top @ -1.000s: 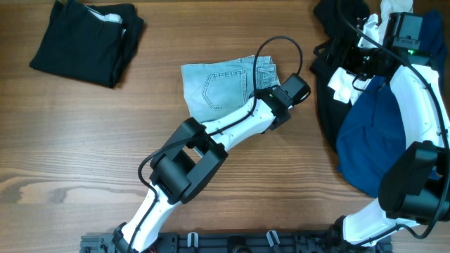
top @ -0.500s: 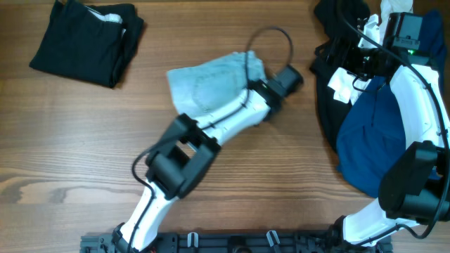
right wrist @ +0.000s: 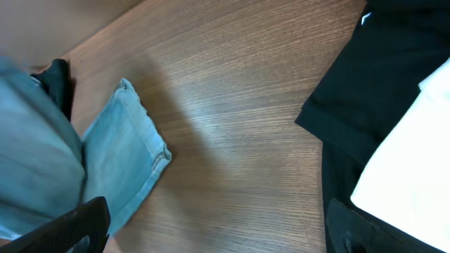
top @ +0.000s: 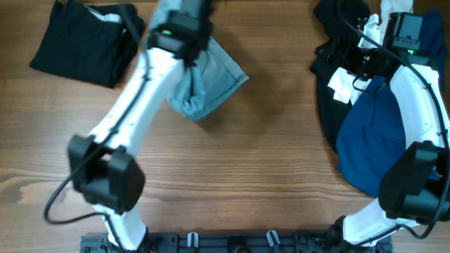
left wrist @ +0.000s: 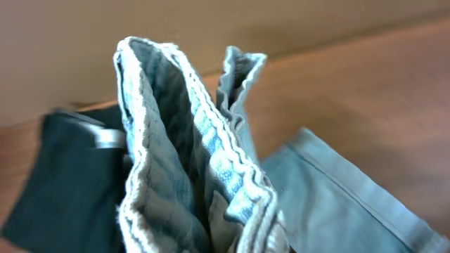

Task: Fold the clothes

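Observation:
The pale blue denim shorts hang bunched from my left gripper, partly lifted over the table's back left; one leg trails toward the right. In the left wrist view the gathered waistband fills the middle and hides the fingers. My right gripper hovers at the back right over the pile of clothes. In the right wrist view it is wide open and empty, and the shorts show at the left.
A folded black garment lies at the back left corner. A pile at the right holds black, white and royal blue garments. The bare wooden table spans the middle and front.
My left arm swung from the table's middle up and to the left, lifting part of the shorts off the wood. The right arm has not moved.

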Available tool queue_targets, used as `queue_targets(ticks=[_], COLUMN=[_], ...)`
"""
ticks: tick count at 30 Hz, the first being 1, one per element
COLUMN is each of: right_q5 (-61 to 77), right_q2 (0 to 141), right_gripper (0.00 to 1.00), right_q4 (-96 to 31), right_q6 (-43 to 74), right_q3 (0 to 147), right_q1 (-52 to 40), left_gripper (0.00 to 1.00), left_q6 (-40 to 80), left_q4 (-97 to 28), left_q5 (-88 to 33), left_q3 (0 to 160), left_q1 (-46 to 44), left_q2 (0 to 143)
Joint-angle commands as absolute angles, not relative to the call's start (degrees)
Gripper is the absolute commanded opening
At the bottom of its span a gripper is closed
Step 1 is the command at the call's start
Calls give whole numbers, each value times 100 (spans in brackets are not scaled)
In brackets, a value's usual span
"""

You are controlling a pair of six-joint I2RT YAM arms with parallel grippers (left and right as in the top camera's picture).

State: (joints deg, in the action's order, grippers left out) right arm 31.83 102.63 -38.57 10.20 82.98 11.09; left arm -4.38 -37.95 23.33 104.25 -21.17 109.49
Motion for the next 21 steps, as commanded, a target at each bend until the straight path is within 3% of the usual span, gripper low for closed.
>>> queue_targets(ticks=[1,13,21], right_q5=[3124,3124,3122], right_q2=[10254,10254,10254], right_gripper=[100,100,99], right_q4=[-3844,-3846,-3839], right_q6=[902,910,904], right_q3=[8333,8333,8333], right_q1=[1122,1122,1122], left_gripper=[4,4,4], left_q6=[-252,-301,-1328], left_q4=[-3590,-4171,-4928], left_q5=[2519,1444,399], left_q3=[10589,10586,10586], left_q1=[-1621,-1470,-1920], left_q2=[10442,10558,10971])
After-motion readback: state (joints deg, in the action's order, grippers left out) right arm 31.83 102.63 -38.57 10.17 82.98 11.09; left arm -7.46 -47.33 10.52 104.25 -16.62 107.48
